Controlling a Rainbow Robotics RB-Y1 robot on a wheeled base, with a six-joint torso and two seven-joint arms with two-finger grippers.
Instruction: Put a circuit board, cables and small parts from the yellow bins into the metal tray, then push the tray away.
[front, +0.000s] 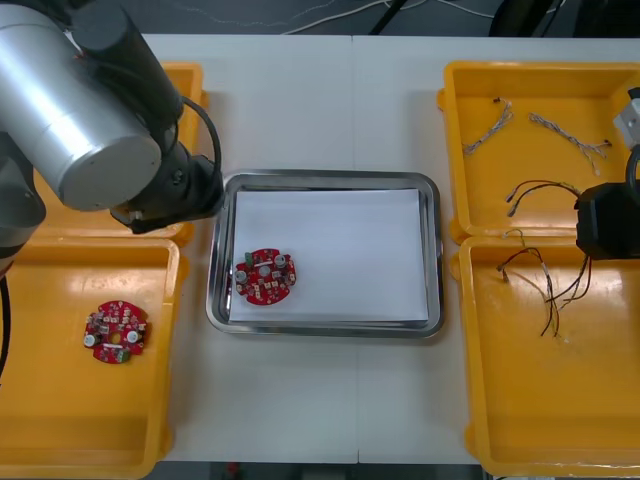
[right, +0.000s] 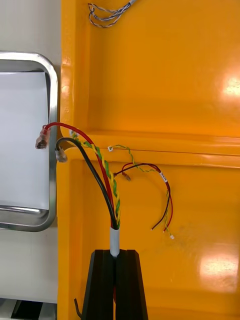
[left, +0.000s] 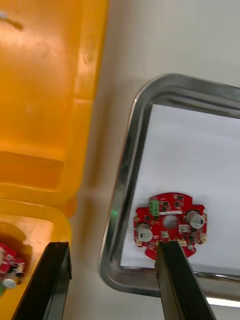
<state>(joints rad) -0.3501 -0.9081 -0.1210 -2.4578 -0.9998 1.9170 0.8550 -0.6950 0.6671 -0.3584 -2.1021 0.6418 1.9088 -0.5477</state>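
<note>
My right gripper (right: 115, 257) is shut on a bundle of red, black and yellow-green cable (right: 102, 175), which rises from its fingers above the near right yellow bin (right: 200, 225). In the front view that gripper (front: 604, 224) is over the seam between the two right bins, and the held cable (front: 525, 258) trails toward the tray. My left gripper (left: 114, 282) is open over the tray's left rim. One finger (left: 176, 280) stands next to the red circuit board (left: 170, 229) lying on the white inside of the metal tray (front: 325, 182).
A second red board (front: 115, 332) lies in the near left bin (front: 60, 420). Blue and white cables (front: 487, 128) rest in the far right bin (front: 540, 80). Another thin red and black cable (right: 162, 192) lies loose in the near right bin.
</note>
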